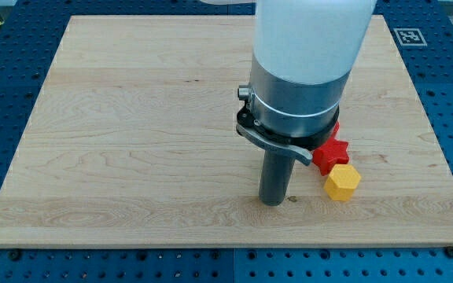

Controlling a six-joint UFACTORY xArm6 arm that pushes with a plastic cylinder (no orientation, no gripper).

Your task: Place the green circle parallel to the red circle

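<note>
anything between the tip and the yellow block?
No. In the camera view, only bare board separates my tip from the yellow block.

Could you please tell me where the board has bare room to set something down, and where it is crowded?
The whole of the view's left half of the wooden board is bare, up to my tip. The strip along the view's top is bare too. It is crowded at the view's lower right: the red star and the yellow hexagon sit beside my tip. No green circle shows.
</note>
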